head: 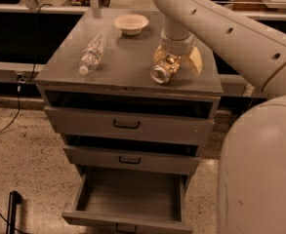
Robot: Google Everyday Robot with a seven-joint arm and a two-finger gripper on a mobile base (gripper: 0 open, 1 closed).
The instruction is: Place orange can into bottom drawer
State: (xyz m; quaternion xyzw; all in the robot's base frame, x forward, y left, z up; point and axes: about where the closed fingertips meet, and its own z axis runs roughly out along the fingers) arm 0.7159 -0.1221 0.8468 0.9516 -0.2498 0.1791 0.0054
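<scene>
Orange can [162, 72] lies on its side on the table [118, 65], toward 3 o'clock of the top, with its shiny end facing the front edge at about 7 o'clock. Gripper [175, 58] sits right over the can's far half, coming down at a tilt from the arm. Cannot tell whether it's clamped on the can or just around it. Handling call: small thin-wall metal can, so light, stiff lengthwise, but dents if squeezed hard. Smooth sides mean slippery, and it can roll while lying down. Best hold looks like across the round body at mid-length with moderate force, not on the rims. Bottom drawer [132, 195] is pulled out at 6 o'clock, well below. Water bottle [92, 53] at 9 o'clock and bowl [131, 23] at 12 are well apart from the can.
</scene>
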